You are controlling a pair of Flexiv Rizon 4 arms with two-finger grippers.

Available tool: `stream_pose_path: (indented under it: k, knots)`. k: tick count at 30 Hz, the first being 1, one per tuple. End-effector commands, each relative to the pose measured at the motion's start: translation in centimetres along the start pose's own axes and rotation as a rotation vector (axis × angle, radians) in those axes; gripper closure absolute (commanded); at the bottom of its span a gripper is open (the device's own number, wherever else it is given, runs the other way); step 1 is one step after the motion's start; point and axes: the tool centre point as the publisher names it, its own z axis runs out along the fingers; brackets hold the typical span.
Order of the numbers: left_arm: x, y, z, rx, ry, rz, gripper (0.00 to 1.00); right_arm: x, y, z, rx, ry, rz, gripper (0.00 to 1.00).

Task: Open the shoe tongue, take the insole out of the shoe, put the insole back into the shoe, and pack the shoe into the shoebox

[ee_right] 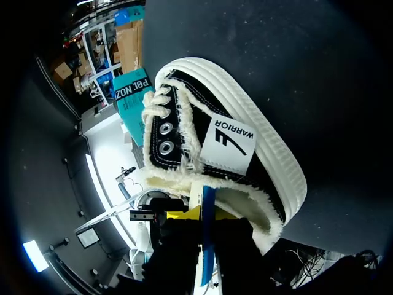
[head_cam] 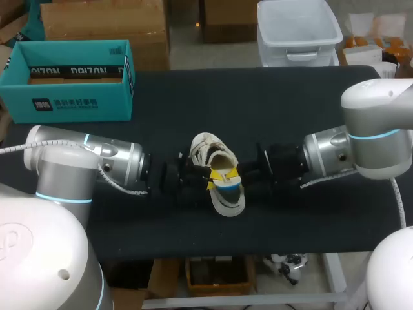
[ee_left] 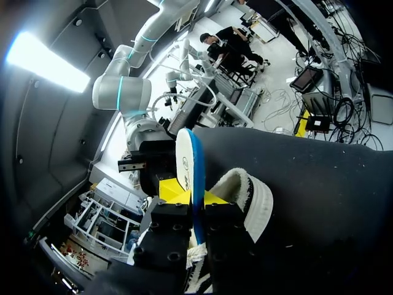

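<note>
A black canvas shoe [head_cam: 208,150] with a white sole and fleece lining stands on its sole mid-table. Its white, blue-edged insole [head_cam: 229,194] sticks out of the opening toward the table's front. My left gripper [head_cam: 206,181] comes in from the left and is shut on the insole [ee_left: 189,160], which stands edge-on between its yellow tips [ee_left: 191,195]. From the right, my right gripper [head_cam: 231,175] is shut on the same insole [ee_right: 207,209], just in front of the shoe's [ee_right: 227,141] heel opening. The teal shoebox [head_cam: 71,81] stands open at the back left.
The black table top [head_cam: 277,110] runs bare behind the shoe and to the right. Both forearms lie low across the table's middle, on either side of the shoe. The shoebox is well behind the left arm.
</note>
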Motion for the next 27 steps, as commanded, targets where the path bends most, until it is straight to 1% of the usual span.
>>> stream_pose_path:
  k: [1,5,9,12,18,23,24,25,26,27]
  knots:
    - [0.2,0.2,0.4,-0.014,0.004,-0.005,1.00,-0.3,0.8,0.4,0.016,0.007,0.000,1.00]
    - [0.1,1.0,0.5,-0.032,0.011,-0.022,1.00,-0.5,2.1,0.9,0.034,0.004,0.001,1.00]
    - [-0.3,2.5,0.6,-0.054,0.012,-0.043,1.00,-0.4,3.6,1.0,0.044,0.001,-0.001,1.00]
    - [-0.5,3.0,0.6,-0.072,0.012,-0.048,1.00,-0.4,4.3,1.0,0.045,-0.009,-0.002,1.00]
    - [-0.4,3.5,0.9,-0.077,0.016,-0.057,1.00,-0.6,4.2,0.6,0.036,-0.017,0.005,1.00]
    - [-0.1,3.4,1.2,-0.072,0.023,-0.063,1.00,-0.7,3.3,0.0,0.021,-0.022,0.012,1.00]
    - [0.0,3.3,1.2,-0.070,0.024,-0.063,1.00,-0.7,3.1,-0.1,0.018,-0.026,0.013,0.78]
    - [0.0,3.3,1.2,-0.069,0.024,-0.063,1.00,-0.6,2.8,-0.2,0.012,-0.029,0.011,0.64]
    - [0.0,3.2,1.2,-0.068,0.024,-0.063,1.00,-0.5,2.4,-0.5,-0.001,-0.032,0.008,0.56]
    - [0.0,3.1,1.1,-0.068,0.024,-0.062,1.00,-0.4,2.1,-0.7,-0.008,-0.036,0.007,0.53]
